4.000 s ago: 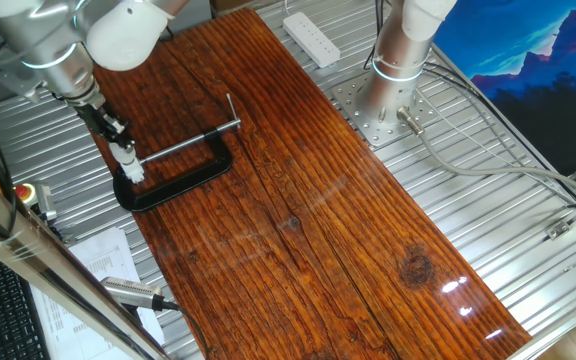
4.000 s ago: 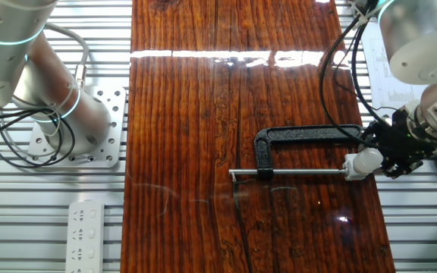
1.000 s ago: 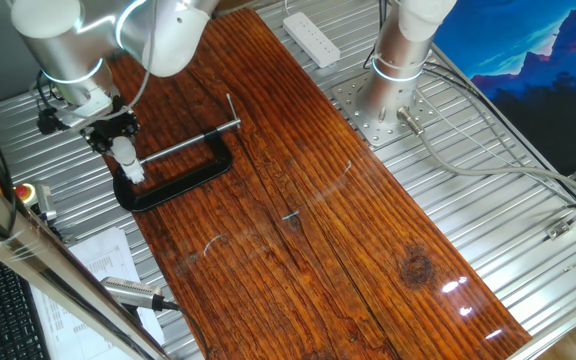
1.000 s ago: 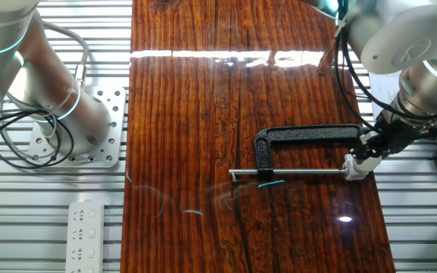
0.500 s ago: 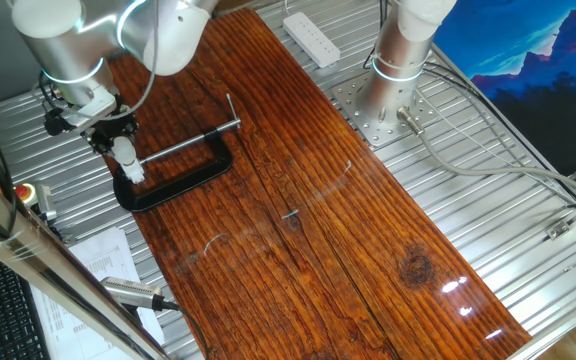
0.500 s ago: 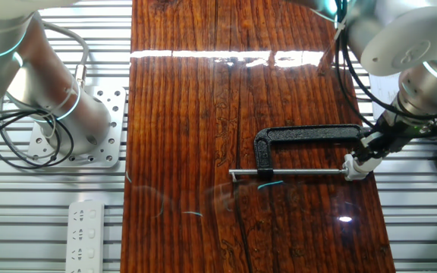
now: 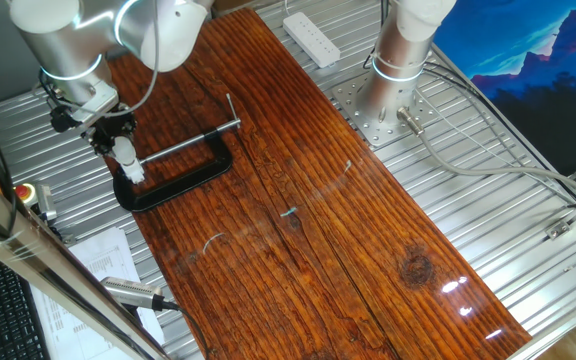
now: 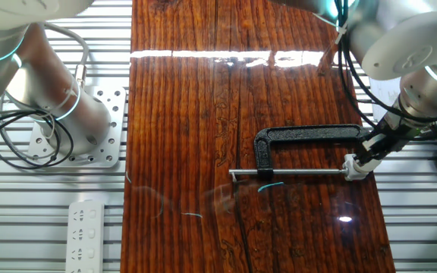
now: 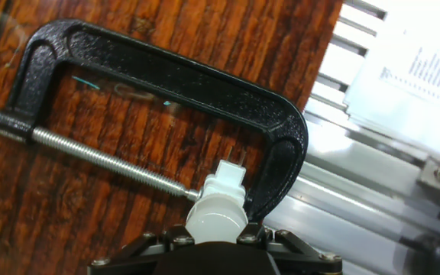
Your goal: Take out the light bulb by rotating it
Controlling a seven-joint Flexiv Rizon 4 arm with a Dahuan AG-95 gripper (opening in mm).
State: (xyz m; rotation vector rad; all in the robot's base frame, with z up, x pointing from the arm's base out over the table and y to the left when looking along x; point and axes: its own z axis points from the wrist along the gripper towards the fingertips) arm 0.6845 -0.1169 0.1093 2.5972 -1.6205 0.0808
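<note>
The frosted white light bulb sits in a small white socket held at the jaw of the black C-clamp. In the hand view my gripper is shut on the bulb, with black fingers on both its sides. In one fixed view the gripper comes down onto the bulb at the clamp's left end. In the other fixed view the gripper holds the bulb in the socket, at the clamp's jaw.
The clamp's steel screw rod lies across the wooden board. Papers and a red button lie off the board's left edge. A second arm's base and a white power strip stand at the far end.
The hand has turned about the bulb's axis since the earliest frames and a little more in the last second. It stays closed on the bulb. The clamp has not moved.
</note>
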